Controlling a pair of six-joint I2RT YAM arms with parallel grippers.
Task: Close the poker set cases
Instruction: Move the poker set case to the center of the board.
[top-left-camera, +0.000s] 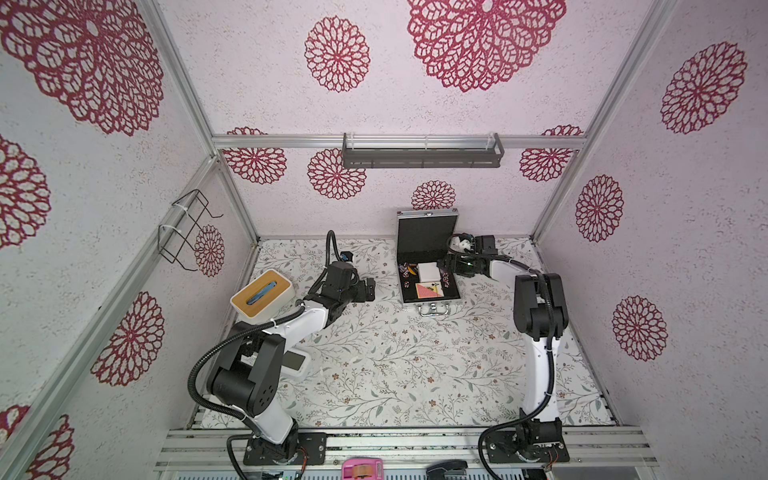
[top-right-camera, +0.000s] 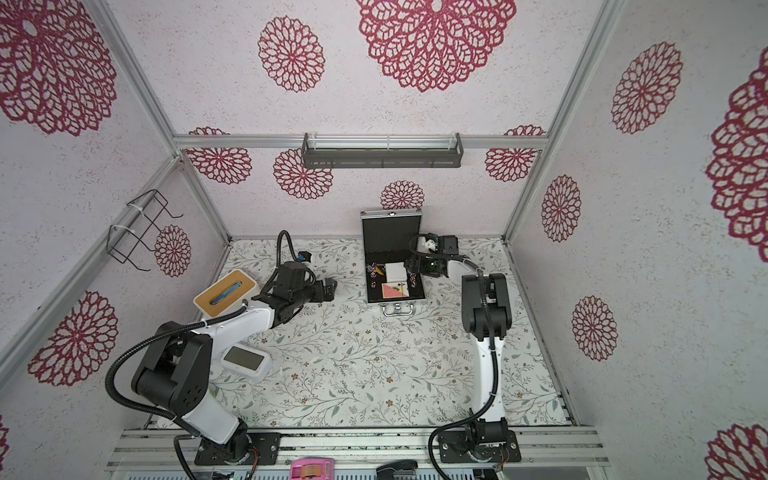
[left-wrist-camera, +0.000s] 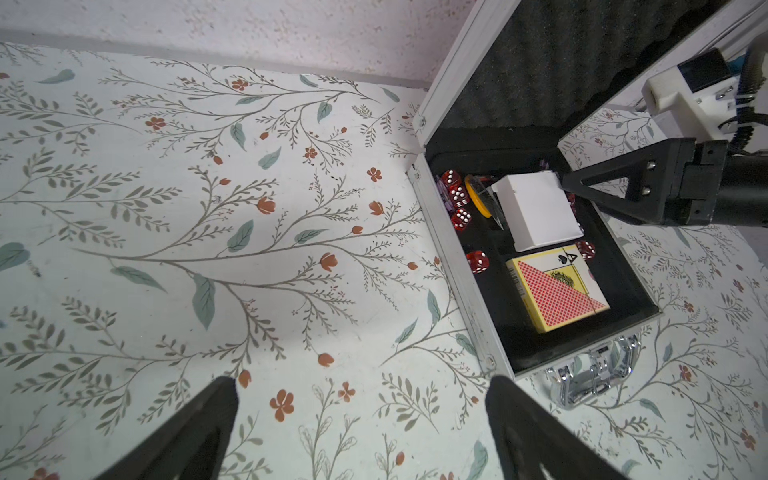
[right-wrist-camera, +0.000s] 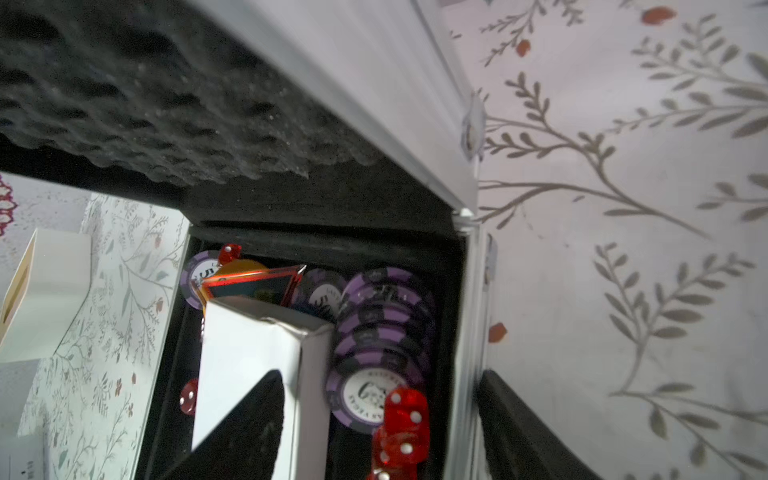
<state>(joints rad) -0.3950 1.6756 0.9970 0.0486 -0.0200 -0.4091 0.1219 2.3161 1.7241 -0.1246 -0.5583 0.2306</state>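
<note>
The poker set case is lying open on the floral surface. Its lid is standing upright at the far end, close to the back wall. The black foam lining is facing the arms and the chrome handle is pointing toward them.

Inside the case, a white box is lying toward the hinge. A card deck is lying between that box and the handle side. Red dice are lying scattered along the case's left wall, and more are lying by its right wall. Purple chips are leaning in a row against that right wall.

The right fingers are spread wide and gripping nothing. They are straddling the case's right wall. One finger is reaching in over the white box, and the other is hanging outside the wall above the surface. In the left wrist view the inner finger's tip is sitting at the white box's corner, and I cannot tell whether it is touching.

The left fingers are also spread wide and carrying nothing. They are hovering over the surface near the case's left wall, apart from it and pointing toward it. One of them is showing dark against the floral print, with the case's left rim just beyond.

A white box with a wooden top is sitting well to the left of the case, beyond the left fingers.
</note>
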